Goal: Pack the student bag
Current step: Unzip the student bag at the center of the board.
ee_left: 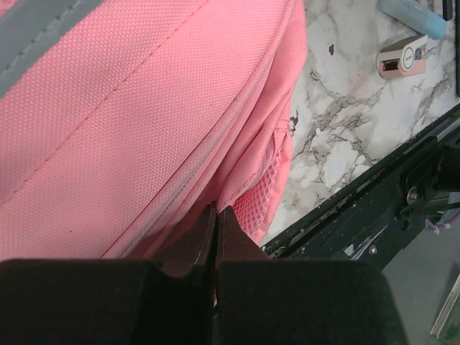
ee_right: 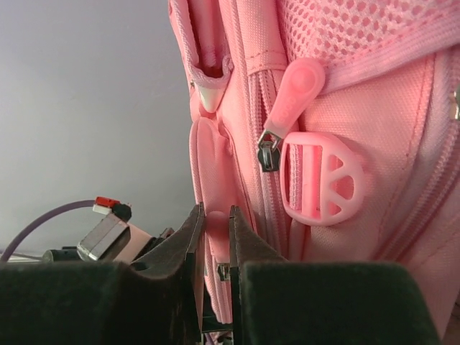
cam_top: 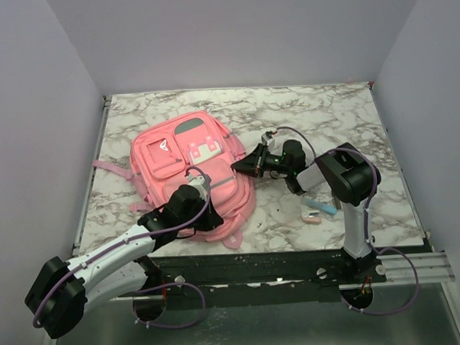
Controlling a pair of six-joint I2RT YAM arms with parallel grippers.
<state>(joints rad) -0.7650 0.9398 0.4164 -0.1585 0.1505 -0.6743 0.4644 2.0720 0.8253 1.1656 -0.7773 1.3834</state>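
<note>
The student bag [cam_top: 185,165], a big pink backpack, lies flat on the marble table at centre left. My left gripper [cam_top: 198,191] rests on its near lower part. In the left wrist view its jaws [ee_left: 215,210] are shut, tips against the pink fabric [ee_left: 144,115] beside a mesh side pocket [ee_left: 266,194]; I cannot tell whether cloth is pinched. My right gripper [cam_top: 240,166] is at the bag's right edge. In the right wrist view its jaws [ee_right: 214,212] are shut on a pink zipper pull [ee_right: 216,224]. A second pull [ee_right: 296,90] and a pink buckle [ee_right: 323,176] lie just right of it.
A small pink-and-white item [cam_top: 311,218] and a light blue stick [cam_top: 321,207] lie on the marble right of the bag, near the right arm's base; both also show as the pink-and-white item [ee_left: 404,57] and blue stick [ee_left: 413,14]. The dark front rail [cam_top: 279,256] borders the table's near edge.
</note>
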